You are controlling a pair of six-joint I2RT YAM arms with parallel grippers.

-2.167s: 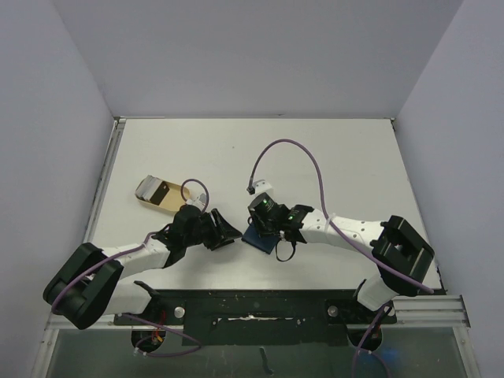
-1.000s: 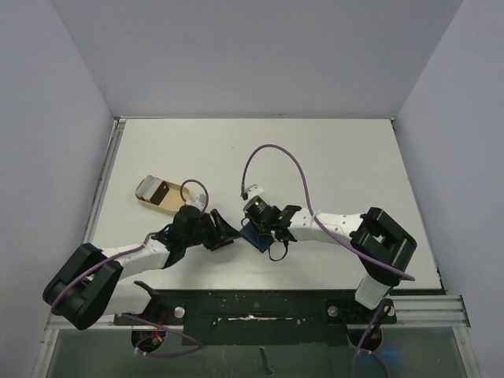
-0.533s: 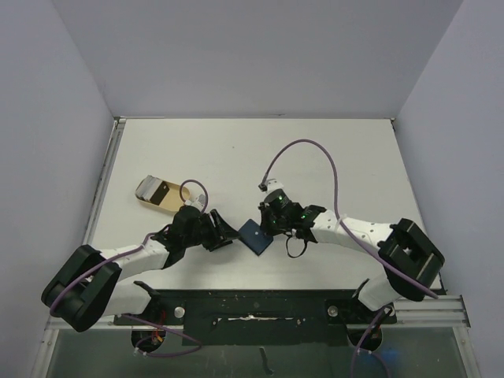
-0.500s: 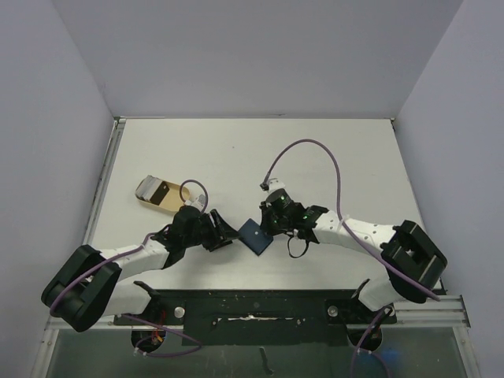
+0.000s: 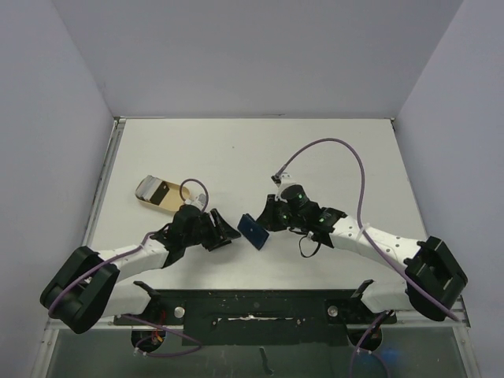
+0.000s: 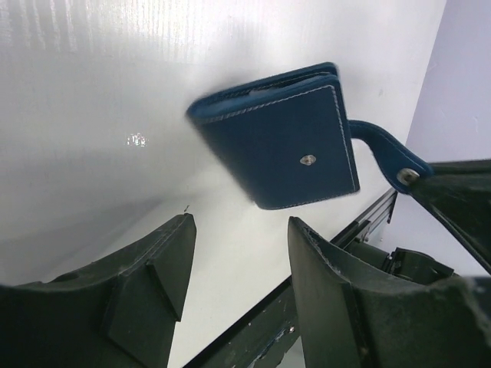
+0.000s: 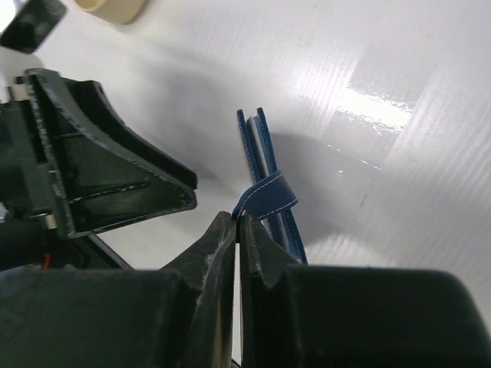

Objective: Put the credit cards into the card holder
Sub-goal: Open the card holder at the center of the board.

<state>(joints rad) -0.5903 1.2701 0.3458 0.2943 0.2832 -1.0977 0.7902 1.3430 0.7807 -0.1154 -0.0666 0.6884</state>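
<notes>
Pinching the snap tab [image 6: 381,147] of the wallet [image 5: 253,231], the right pincer [image 5: 272,218] has its fingers pressed together on the strap, with no gap showing in the right wrist view. The wallet is folded, its tab unsnapped, and it stands tilted on one long edge close to the near edge of the surface [image 5: 260,150], about midway along it. I cannot tell whether it touches the surface. The left pincer [image 5: 228,231] sits just left of the wallet, apart from it, jaws partly open and holding nothing. In its wrist view the wallet's navy face and metal stud fill the gap ahead of the fingers [image 6: 146,287]. A tray [image 5: 151,197] lies near the left edge with a dark rectangle in it, too small to identify as a card.
</notes>
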